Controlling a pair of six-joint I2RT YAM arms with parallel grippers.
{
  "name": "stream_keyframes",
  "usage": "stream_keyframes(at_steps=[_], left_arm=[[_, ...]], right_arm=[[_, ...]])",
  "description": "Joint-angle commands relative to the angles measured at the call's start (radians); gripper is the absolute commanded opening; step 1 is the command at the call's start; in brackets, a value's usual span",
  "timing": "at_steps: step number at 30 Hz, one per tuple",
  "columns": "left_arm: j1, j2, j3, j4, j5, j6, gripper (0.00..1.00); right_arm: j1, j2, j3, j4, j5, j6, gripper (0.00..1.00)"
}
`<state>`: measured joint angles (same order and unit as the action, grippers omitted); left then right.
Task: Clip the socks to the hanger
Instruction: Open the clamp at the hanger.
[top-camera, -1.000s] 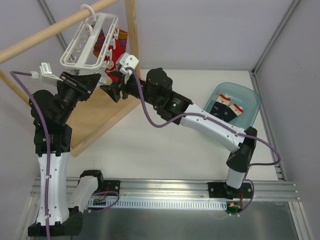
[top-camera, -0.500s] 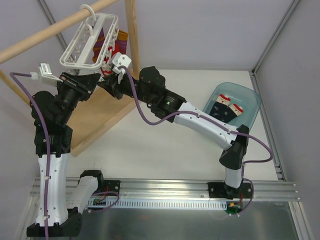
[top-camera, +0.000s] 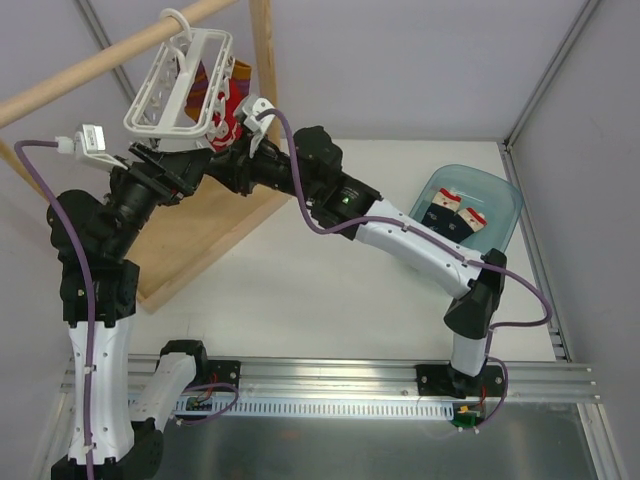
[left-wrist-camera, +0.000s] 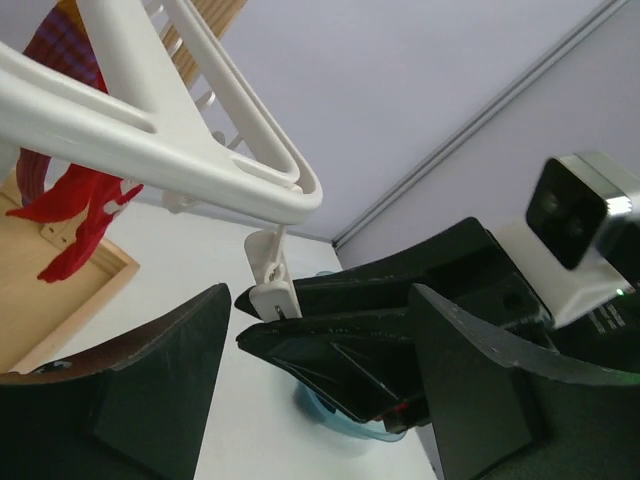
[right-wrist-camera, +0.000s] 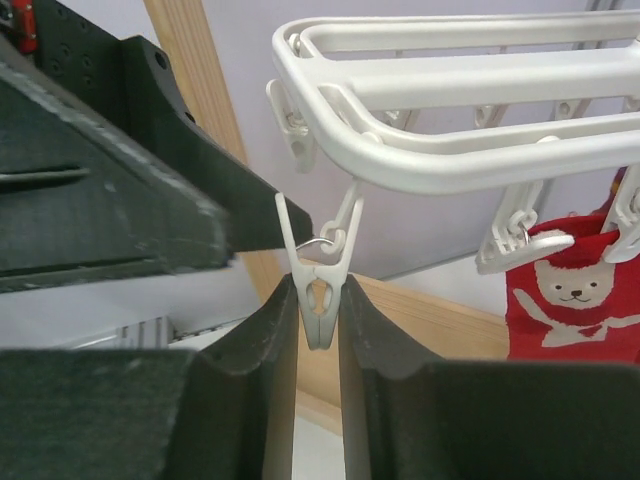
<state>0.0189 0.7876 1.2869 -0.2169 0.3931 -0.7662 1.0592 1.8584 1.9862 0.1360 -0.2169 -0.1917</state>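
The white hanger (top-camera: 180, 85) hangs by its hook from the wooden rod. A small white clip (right-wrist-camera: 318, 300) dangles from its corner, and my right gripper (right-wrist-camera: 318, 292) is shut on that clip, one finger on each side. My left gripper (left-wrist-camera: 320, 330) stands open just beside it, its fingers straddling the right gripper's fingers and the clip (left-wrist-camera: 272, 290) without touching them. In the top view both grippers, left (top-camera: 185, 168) and right (top-camera: 210, 160), meet under the hanger's near edge. The navy socks (top-camera: 452, 213) lie in the teal bin, far from both grippers.
The teal bin (top-camera: 500, 195) sits at the right. A red sock with a white bear (right-wrist-camera: 575, 300) and a striped sock (left-wrist-camera: 50, 50) hang from other clips. The wooden rod (top-camera: 90, 65), upright post (top-camera: 265, 50) and base board (top-camera: 215, 225) crowd the left.
My right gripper stayed under the hanger and shut on the dangling clip. My left gripper, shut before, has opened and its arm has shifted slightly left.
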Motion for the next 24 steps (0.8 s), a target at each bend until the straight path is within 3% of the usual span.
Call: stream_keyframes(at_steps=[1, 15, 24], left_arm=[[-0.007, -0.030, 0.042, 0.051, 0.029, 0.076, 0.73], [-0.007, 0.036, 0.012, 0.212, 0.038, -0.015, 0.64], [-0.005, 0.027, -0.028, 0.313, 0.092, -0.007, 0.62]], right_arm=[[-0.021, -0.082, -0.012, 0.069, -0.159, 0.159, 0.01], [-0.048, -0.103, -0.036, 0.116, -0.308, 0.336, 0.01], [-0.090, -0.073, -0.012, 0.206, -0.417, 0.589, 0.01]])
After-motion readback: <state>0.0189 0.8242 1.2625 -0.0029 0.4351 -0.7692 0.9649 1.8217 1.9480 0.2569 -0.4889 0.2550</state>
